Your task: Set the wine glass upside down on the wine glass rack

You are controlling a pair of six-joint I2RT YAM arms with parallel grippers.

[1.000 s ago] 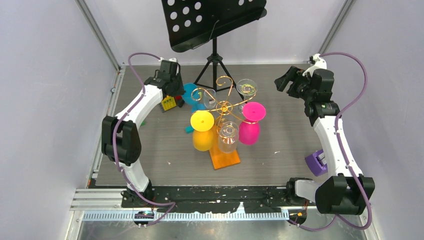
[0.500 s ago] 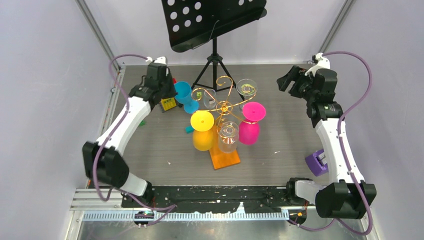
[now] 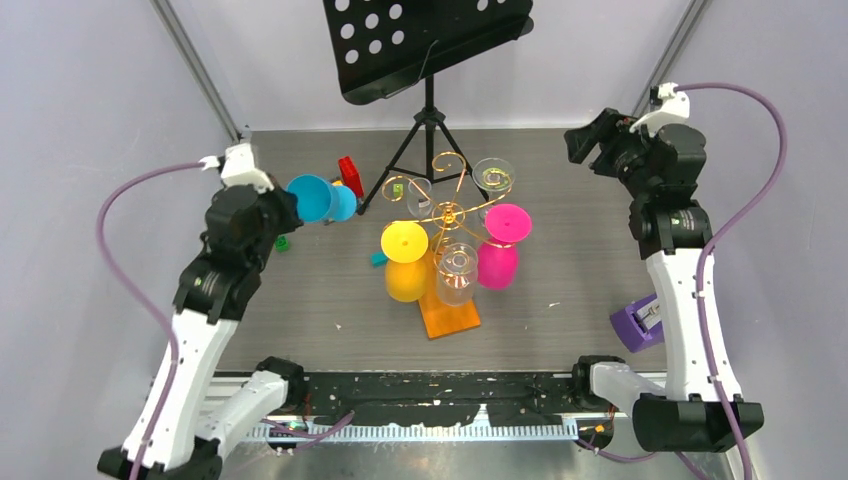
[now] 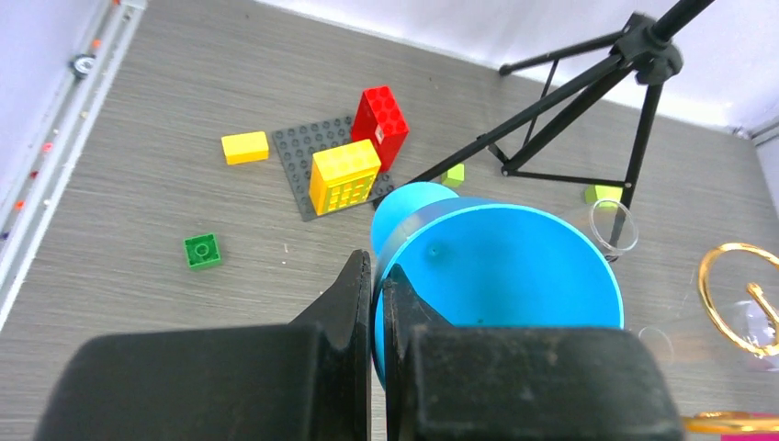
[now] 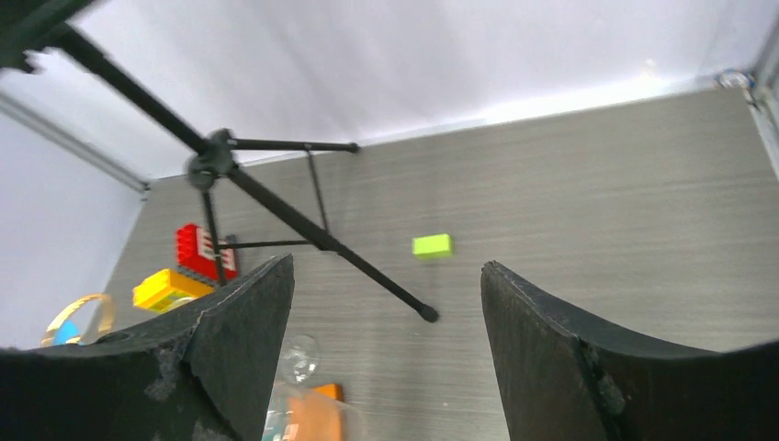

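Now: left pincer [image 4: 377, 292] is clamped tight on the thin wall of the blue wine glass [image 3: 318, 198]. The glass is carried clear of the tabletop [image 3: 330, 300], lying roughly on its side, left of the rack and apart from it. The wine glass rack [image 3: 450, 212] stands mid-tabletop on its orange base [image 3: 450, 318]. A yellow glass [image 3: 405, 262], a magenta glass [image 3: 500, 250] and clear glasses [image 3: 457, 272] hang from it. Right pincer [image 3: 592, 145] is spread wide and empty, far right, well apart.

Step in hand, as I read it: carry over and invert.
- Roll the wrist until the bowl mouth faces down before closing in.
- A gold curl at the back-left looks free, though the wire is too fine to be sure.
- Enter sideways through the curl's gap, stem first, so the foot rests above the wire.
- Stay off the yellow glass and the music stand [image 3: 430, 45] legs.
- An edge pinch is a slim hold, so move slowly.
- Let go only once the foot is seated.
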